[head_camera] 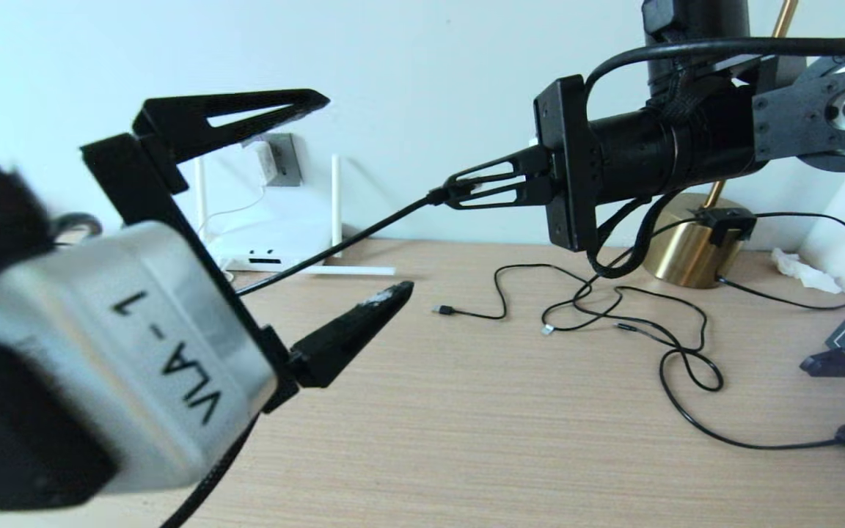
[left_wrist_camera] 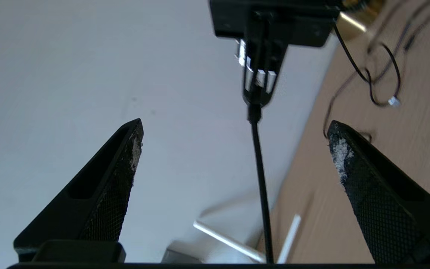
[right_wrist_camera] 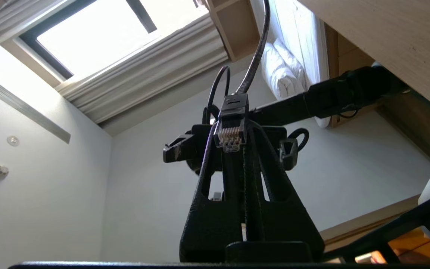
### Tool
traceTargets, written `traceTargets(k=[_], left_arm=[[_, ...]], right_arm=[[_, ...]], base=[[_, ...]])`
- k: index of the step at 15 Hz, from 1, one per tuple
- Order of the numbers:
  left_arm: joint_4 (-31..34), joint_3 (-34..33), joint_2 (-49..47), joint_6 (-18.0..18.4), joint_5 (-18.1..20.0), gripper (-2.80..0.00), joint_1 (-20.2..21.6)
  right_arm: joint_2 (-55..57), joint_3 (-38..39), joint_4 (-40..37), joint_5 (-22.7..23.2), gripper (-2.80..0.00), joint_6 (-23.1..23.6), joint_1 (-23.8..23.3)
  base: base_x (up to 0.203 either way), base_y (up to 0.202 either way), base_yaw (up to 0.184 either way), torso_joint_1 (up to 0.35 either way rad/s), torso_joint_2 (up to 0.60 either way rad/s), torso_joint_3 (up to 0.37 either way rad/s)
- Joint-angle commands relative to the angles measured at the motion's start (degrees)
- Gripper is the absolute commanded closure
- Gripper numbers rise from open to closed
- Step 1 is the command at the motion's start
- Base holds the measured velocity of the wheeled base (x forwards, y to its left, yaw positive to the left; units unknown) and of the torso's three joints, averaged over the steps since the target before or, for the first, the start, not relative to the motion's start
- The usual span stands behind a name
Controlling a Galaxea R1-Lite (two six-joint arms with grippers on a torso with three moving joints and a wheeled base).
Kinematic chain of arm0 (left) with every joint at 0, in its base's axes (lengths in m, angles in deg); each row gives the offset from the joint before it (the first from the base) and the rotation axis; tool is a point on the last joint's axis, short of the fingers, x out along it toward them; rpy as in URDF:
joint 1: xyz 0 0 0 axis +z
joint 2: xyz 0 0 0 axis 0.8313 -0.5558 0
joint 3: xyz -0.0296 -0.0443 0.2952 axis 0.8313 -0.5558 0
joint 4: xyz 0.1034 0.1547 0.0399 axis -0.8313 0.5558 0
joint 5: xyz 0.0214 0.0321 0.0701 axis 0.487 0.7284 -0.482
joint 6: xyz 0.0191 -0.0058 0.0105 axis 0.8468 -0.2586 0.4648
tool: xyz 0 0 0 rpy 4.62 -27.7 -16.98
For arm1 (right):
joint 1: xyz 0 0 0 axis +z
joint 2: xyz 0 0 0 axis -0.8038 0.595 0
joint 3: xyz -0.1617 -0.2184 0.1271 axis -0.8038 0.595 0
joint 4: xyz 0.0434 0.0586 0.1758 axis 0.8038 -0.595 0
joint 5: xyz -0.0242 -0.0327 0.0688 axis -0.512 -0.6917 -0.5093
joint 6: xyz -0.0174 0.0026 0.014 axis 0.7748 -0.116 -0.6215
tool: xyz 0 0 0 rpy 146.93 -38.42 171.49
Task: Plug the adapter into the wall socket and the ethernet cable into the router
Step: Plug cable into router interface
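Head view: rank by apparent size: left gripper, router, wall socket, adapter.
1. left gripper, inflated by nearness to the camera
2. router
3. wall socket
4. adapter, plugged into it; these two look close

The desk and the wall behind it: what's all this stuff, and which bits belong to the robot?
adapter: one, white, plugged into the wall socket, thin white cord hanging down
wall socket: one, grey, on the wall above the router
router: one, white, at the back of the desk by the wall, antennas up and one lying flat
ethernet cable: one, black, its clear plug pinched in the right gripper
loose cables: several, black, tangled on the desk at right
lamp base: one, brass, back right
crumpled tissue: one, white, far right
desk: one, light wood
left gripper: black, open, empty, close to the camera
right gripper: black, shut on the cable's plug
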Motion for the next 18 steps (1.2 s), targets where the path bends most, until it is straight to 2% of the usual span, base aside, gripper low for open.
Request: traceTargets(k=[1, 3, 6, 11, 16, 18], left_arm=[[-6.6, -2.8, -2.9, 0.4, 1.5, -2.8, 0.0], [-9.1, -2.6, -5.5, 0.3, 2.7, -2.8, 0.0], [-12.1, -2.6, -7.9, 0.2, 4.5, -2.8, 0.2], [-13.8, -3.1, -8.7, 0.0, 5.6, -2.8, 2.0], [-15.6, -1.9, -11.3, -0.8, 6.5, -2.8, 2.1], [-15.9, -0.4, -12.8, -1.2, 6.7, -2.8, 2.1]], right_arm=[[-0.1, 0.2, -0.1, 1.4, 0.0, -0.5, 0.0], [-0.7, 0.6, -0.8, 1.7, 0.0, -0.5, 0.1], [-1.1, 0.5, -0.9, 4.8, 0.0, -0.5, 0.3], [-1.7, 1.2, -1.0, 4.8, 0.0, -0.2, 2.3], [-2.7, 4.5, -0.9, 5.1, 0.0, 1.6, 2.3], [-4.9, 8.0, -0.9, 5.1, 0.0, 4.0, 2.1]], base=[[0.0, 0.0, 0.0, 0.0, 0.0, 0.0], [0.0, 0.0, 0.0, 0.0, 0.0, 0.0], [0.0, 0.0, 0.0, 0.0, 0.0, 0.0], [0.0, 0.0, 0.0, 0.0, 0.0, 0.0], [0.0, 0.0, 0.0, 0.0, 0.0, 0.0], [0.0, 0.0, 0.0, 0.0, 0.0, 0.0]])
